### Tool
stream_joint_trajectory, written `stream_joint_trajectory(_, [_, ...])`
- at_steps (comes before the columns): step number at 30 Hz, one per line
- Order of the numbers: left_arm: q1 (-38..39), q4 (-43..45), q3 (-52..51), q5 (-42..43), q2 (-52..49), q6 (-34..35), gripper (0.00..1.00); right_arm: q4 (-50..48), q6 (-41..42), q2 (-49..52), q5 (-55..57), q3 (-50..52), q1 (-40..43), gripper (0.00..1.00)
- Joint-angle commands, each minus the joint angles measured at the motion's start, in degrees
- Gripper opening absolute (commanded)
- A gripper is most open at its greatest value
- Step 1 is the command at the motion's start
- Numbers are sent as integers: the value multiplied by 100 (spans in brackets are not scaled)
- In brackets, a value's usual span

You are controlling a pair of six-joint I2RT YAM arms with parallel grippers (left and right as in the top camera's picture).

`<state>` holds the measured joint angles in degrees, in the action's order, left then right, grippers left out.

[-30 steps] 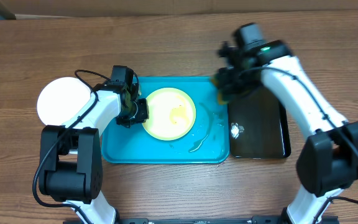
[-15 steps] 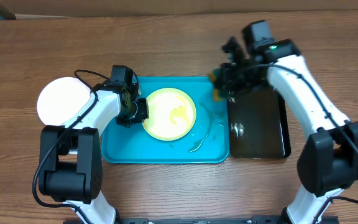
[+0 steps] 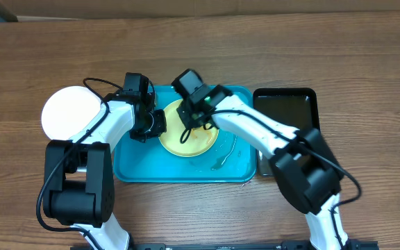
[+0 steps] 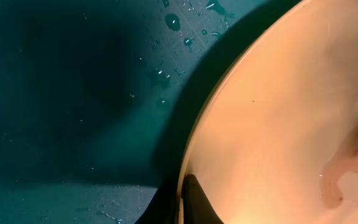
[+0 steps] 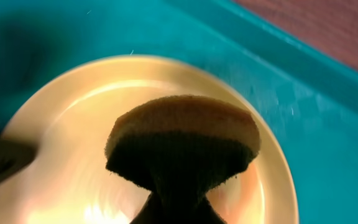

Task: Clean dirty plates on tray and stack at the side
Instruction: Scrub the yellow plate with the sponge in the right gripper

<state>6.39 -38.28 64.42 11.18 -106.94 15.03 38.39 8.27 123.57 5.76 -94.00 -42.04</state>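
Observation:
A pale yellow-green plate (image 3: 189,132) lies on the turquoise tray (image 3: 137,165). My left gripper (image 3: 157,125) is shut on the plate's left rim, which shows in the left wrist view (image 4: 188,168) with a fingertip on each side (image 4: 182,199). My right gripper (image 3: 194,114) is over the plate and shut on a yellow sponge (image 5: 185,134), held just above the plate's inside (image 5: 61,168). A white plate (image 3: 69,111) sits on the table left of the tray. No other plate is in view.
A black glossy tray (image 3: 287,111) lies right of the turquoise tray, partly under my right arm. Water streaks (image 3: 221,163) lie on the turquoise tray floor. The table is brown wood (image 3: 186,48).
My right arm has swung left from over the black tray to above the yellow-green plate, carrying the sponge. The left gripper has held still on the plate's rim.

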Motion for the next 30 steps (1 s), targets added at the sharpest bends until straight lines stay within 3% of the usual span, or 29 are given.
stream_joint_trajectory(1, [68, -42, -96, -103, -107, 17, 4, -299, 9, 98, 706, -2, 96, 4])
stream_joint_trajectory(10, [68, -42, -96, -105, -107, 17, 4, -647, -400, 326, 295, -2, 157, 4])
stream_joint_trajectory(21, [68, -39, -96, -105, -107, 17, 4, 271, -356, 446, -1281, -2, 151, 4])
stream_joint_trajectory(30, [68, -24, -96, -103, -107, 17, 4, 1353, -358, 389, -1360, -4, 162, 4])
